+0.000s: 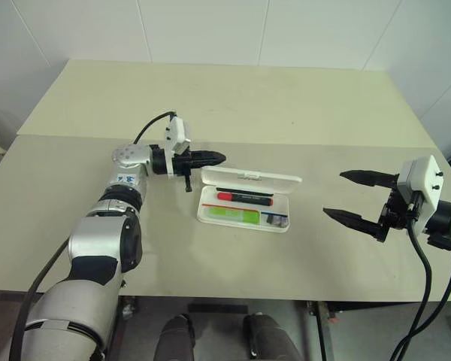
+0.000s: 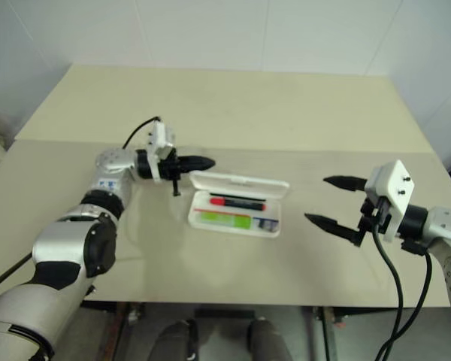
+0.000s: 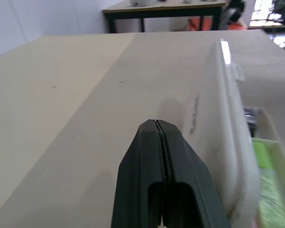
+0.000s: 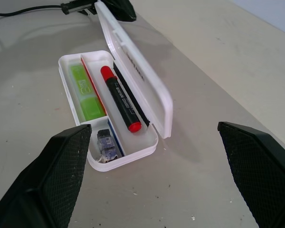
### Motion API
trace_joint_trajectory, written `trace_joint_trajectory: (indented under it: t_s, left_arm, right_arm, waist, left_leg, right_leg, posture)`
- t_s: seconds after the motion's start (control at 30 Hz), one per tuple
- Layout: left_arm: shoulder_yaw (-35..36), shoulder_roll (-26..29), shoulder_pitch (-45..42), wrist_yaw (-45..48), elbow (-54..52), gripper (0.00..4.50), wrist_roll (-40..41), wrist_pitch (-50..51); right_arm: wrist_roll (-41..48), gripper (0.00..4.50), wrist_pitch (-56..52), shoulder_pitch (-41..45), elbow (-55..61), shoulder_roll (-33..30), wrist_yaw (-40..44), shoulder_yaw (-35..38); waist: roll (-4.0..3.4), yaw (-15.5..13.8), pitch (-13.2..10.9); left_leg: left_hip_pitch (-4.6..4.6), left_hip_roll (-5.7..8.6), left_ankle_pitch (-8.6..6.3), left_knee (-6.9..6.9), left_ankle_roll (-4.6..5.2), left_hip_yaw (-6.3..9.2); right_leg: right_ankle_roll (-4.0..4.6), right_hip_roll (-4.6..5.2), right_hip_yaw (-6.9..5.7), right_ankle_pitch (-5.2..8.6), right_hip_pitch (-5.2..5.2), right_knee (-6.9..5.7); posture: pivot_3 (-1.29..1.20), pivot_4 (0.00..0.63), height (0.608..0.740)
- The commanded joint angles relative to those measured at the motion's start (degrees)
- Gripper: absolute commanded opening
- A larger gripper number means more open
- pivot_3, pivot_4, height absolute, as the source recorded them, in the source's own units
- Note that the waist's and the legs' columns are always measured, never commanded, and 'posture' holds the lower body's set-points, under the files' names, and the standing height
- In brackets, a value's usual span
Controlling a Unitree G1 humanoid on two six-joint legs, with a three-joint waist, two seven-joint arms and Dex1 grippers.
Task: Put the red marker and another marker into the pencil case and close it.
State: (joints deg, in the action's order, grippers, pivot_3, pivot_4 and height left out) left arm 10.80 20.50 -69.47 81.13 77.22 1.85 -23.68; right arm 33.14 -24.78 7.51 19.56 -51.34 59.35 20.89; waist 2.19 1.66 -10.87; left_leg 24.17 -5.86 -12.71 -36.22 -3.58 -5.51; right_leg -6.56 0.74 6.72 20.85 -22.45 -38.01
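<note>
The white pencil case (image 1: 204, 216) lies open in the middle of the table, its lid (image 1: 252, 179) raised along the far side. Inside lie the red marker (image 1: 244, 198) and, nearer to me, another marker, the lime-green one (image 1: 233, 216). My left gripper (image 1: 219, 158) is shut on nothing and points right, its tip just behind the lid's left end (image 3: 218, 118); whether it touches the lid I cannot tell. My right gripper (image 1: 335, 194) hangs open to the right of the case, well apart from it.
A small dark clip-like bit (image 4: 104, 142) sits in the case's end compartment. The beige table (image 1: 233, 98) stretches bare beyond the case to a white wall. A black cable (image 1: 152, 124) loops from my left wrist.
</note>
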Motion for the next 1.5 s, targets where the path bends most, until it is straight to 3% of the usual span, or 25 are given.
trace_joint_trajectory:
  t_s: [0.03, 0.23, 1.0, 1.27, 1.5]
  left_arm:
    - [0.0, 1.4, -0.7, 5.5, -2.0, 0.03, 1.1, 0.9]
    - [-3.6, 2.6, -0.6, 11.1, -2.6, 0.03, -0.9, -0.3]
    - [-27.8, 1.0, 1.1, 11.4, -4.6, 0.03, 1.2, -17.3]
    - [-32.1, 1.7, 1.8, 11.4, -4.9, 0.03, 1.5, -19.9]
    - [-35.4, 1.9, 1.9, 11.4, -5.3, 0.03, 1.1, -22.8]
  right_arm:
    - [0.4, 4.50, 1.3, 1.1, 0.0, -1.3, 0.5, 1.7]
    - [0.3, 4.50, 1.7, 1.9, -0.8, -1.4, 1.0, 1.0]
    - [11.3, 4.50, 4.4, 1.0, -7.9, -1.4, 12.1, 10.0]
    - [13.3, 4.50, 3.6, 1.5, -12.0, -3.6, 16.3, 13.8]
    - [13.0, 4.50, 4.0, 0.7, -10.1, -1.3, 13.3, 12.7]
  waist:
    - [0.00, 0.0, 0.0]
    - [0.00, 0.0, 0.0]
    - [0.00, 0.0, 0.0]
    - [-0.02, 0.0, 0.0]
    - [-0.02, 0.1, 0.0]
  left_leg:
    - [0.00, 0.00, 0.00, 0.00, 0.00, 0.00]
    - [0.00, -0.01, -0.02, -0.07, 0.03, 0.02]
    - [0.00, -0.01, -0.11, -0.28, 0.19, 0.04]
    - [-0.01, -0.01, -0.16, -0.40, 0.28, 0.07]
    - [-0.02, -0.02, -0.23, -0.65, 0.39, 0.10]
  right_leg:
    - [0.00, 0.00, 0.00, 0.00, 0.00, 0.00]
    - [0.00, 0.00, 0.00, 0.00, 0.01, -0.05]
    - [-0.01, -0.01, 0.08, -0.01, 0.05, -0.17]
    - [-0.02, -0.01, 0.10, -0.02, 0.08, -0.24]
    - [-0.02, -0.02, 0.13, -0.02, 0.10, -0.45]
  posture:
    - [0.00, 0.150, 0.740]
    - [0.00, 0.150, 0.740]
    - [0.00, 0.150, 0.740]
    - [0.00, 0.150, 0.740]
    - [0.00, 0.150, 0.740]
